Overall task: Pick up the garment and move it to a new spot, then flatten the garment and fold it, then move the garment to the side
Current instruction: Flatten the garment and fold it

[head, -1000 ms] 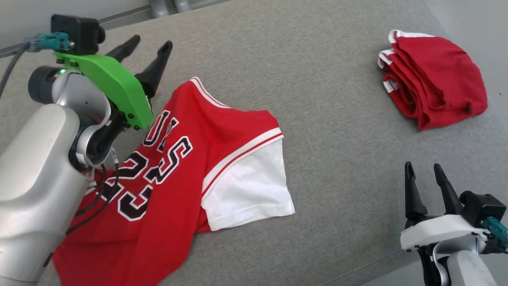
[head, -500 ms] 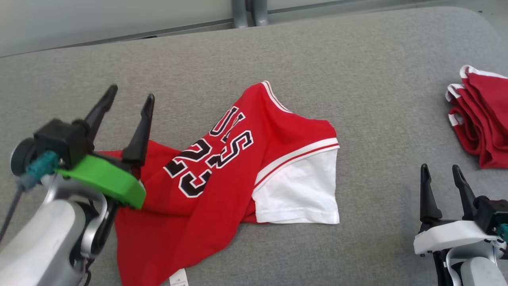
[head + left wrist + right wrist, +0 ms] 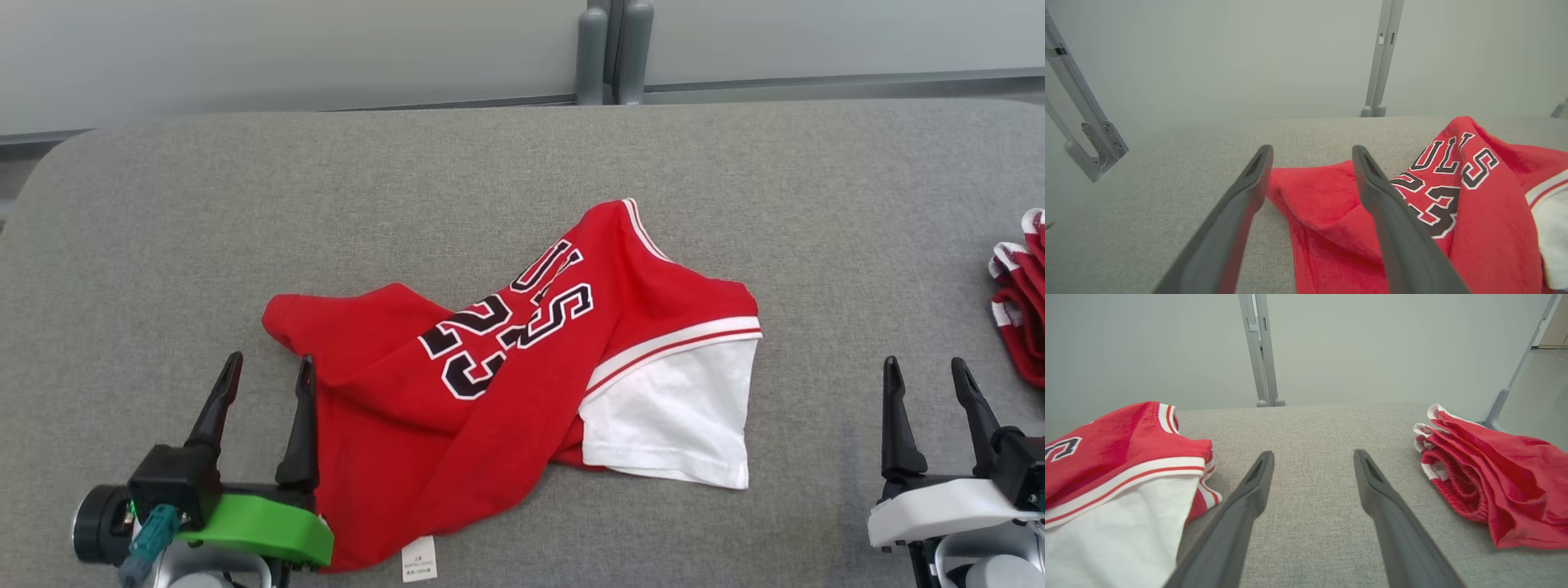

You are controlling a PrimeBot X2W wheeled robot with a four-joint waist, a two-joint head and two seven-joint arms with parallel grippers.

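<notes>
Garment (image 3: 506, 384) sits crumpled mid-frame on the grey pad (image 3: 163, 245), long axis lower-left to upper-right. Left gripper (image 3: 271, 359) spread, empty, just beside its left edge, so nearer; right gripper (image 3: 923, 361) spread too, well right of the white sleeve (image 3: 669, 416).

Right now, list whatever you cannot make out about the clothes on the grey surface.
- Label at the jersey hem, head view: print too small to read.
- Jersey lettering, head view: partly lost in a crease of the cloth.
- Folded red garment, head view: cut off by the right edge.
</notes>
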